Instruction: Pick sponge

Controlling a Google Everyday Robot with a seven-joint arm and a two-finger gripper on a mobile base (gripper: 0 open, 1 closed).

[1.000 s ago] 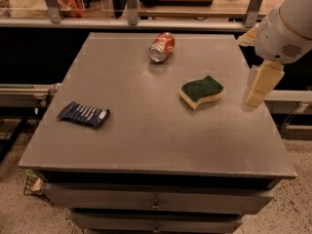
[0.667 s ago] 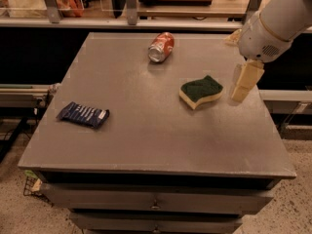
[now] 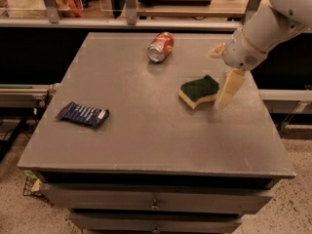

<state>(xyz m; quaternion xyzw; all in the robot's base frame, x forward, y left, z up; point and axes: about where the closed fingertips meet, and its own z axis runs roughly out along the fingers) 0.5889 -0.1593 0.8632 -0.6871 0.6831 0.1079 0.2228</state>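
Note:
The sponge [image 3: 199, 91], dark green on top with a pale yellow base, lies flat on the right half of the grey table [image 3: 146, 130]. My gripper [image 3: 219, 77] hangs from the white arm at the upper right, just right of the sponge. It is open. One pale finger [image 3: 229, 87] points down beside the sponge's right edge, very close to it. The other finger [image 3: 215, 50] sticks out behind the sponge. Nothing is held.
A red soda can [image 3: 160, 47] lies on its side at the back middle of the table. A dark blue snack wrapper [image 3: 83, 114] lies at the left. A shelf rail [image 3: 146, 23] runs behind the table. Drawers sit under its front edge.
The gripper has moved left and a little back, from beyond the table's right edge to right beside the sponge. The sponge, can and wrapper have not moved.

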